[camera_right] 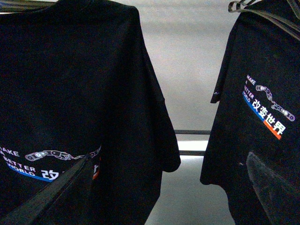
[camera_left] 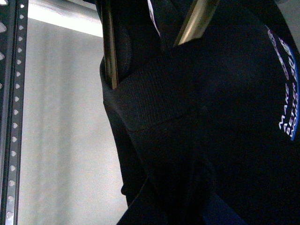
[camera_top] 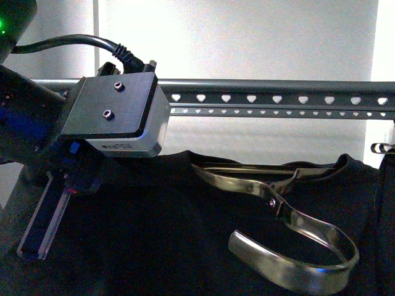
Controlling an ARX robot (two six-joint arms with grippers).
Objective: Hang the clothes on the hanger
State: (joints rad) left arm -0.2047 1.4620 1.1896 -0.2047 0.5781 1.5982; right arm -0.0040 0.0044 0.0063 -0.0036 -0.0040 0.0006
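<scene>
The black T-shirt [camera_top: 154, 228] fills the lower front view, threaded on a silvery wire clothes hanger [camera_top: 290, 216] whose hook curls toward me. My left gripper [camera_top: 43, 243] is shut on the shirt's cloth at the lower left, just below the dark grey rail [camera_top: 278, 98] with heart-shaped holes. In the left wrist view the ribbed collar [camera_left: 154, 98] and printed lettering [camera_left: 287, 103] show; the jaws are lost in dark cloth. My right gripper [camera_right: 159, 197] is open and empty, facing the gap between two hanging printed shirts.
In the right wrist view one black printed T-shirt [camera_right: 70, 84] hangs on one side and another [camera_right: 262, 70] on the other, under a wire hanger [camera_right: 243, 7]. A grey crossbar [camera_right: 192, 132] runs behind them. The rail also shows in the left wrist view [camera_left: 10, 117].
</scene>
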